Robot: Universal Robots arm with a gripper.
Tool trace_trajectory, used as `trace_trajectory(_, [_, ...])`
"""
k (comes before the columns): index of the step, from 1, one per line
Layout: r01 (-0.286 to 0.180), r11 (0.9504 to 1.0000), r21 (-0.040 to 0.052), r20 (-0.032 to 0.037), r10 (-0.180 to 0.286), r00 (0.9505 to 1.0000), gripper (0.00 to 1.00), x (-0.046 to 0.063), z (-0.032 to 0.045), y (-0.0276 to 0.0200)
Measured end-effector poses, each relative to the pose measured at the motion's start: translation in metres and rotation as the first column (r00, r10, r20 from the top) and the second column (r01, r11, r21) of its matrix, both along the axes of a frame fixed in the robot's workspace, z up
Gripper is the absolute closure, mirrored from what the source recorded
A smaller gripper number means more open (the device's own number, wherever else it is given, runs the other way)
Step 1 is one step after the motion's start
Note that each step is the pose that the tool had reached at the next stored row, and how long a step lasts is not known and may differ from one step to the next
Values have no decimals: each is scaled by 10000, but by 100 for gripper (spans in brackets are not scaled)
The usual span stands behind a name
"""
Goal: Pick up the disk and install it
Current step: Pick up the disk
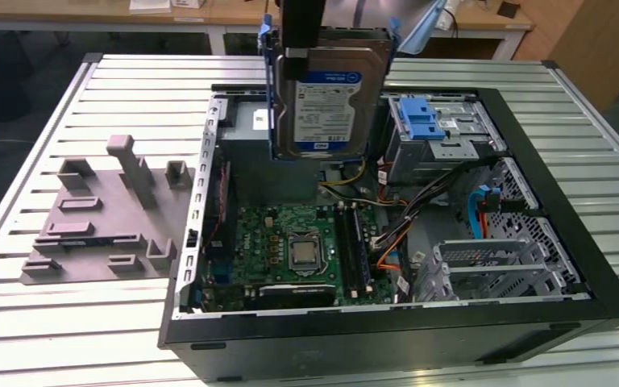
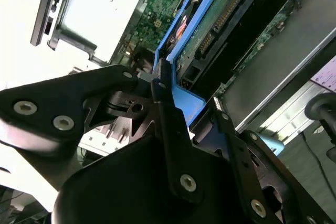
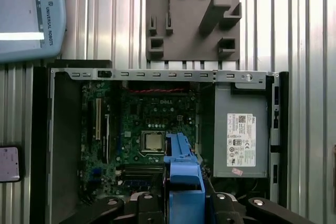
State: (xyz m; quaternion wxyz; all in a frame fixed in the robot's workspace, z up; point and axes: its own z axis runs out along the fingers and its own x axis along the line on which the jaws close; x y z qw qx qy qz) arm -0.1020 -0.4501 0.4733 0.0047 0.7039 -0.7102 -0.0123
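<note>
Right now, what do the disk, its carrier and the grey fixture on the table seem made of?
The disk: silver-grey metal, dull sheen. Its carrier: blue plastic, smooth, moulded. The grey fixture: matte, uniform, probably plastic.

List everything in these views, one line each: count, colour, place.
disk: one, silver-grey with a white-and-blue label, in a blue carrier, held above the open case
computer case: one, black, lying open on the table
motherboard: one, green, inside the case
power supply: one, grey, inside the case beside the motherboard
bracket: one, blue, atop the metal drive cage
fixture plate: one, grey, on the table at the exterior view's left of the case
pendant: one, grey-blue, on the table near a case corner
table: one, silver, slatted, under the case
tool: one, black, shut on the disk's blue carrier
</note>
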Motion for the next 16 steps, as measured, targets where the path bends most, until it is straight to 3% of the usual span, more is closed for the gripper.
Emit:
trace_trajectory(4, [-1,10000,1,0,1,10000,64,95,-3,-10])
trace_trajectory(8, [-2,10000,0,96,2,10000,64,105,-6,-17])
trace_trajectory(14, [-2,10000,0,100,2,10000,64,211,-19,-36])
trace_trajectory(16, [0,10000,0,171,0,9999,64,215,-23,-47])
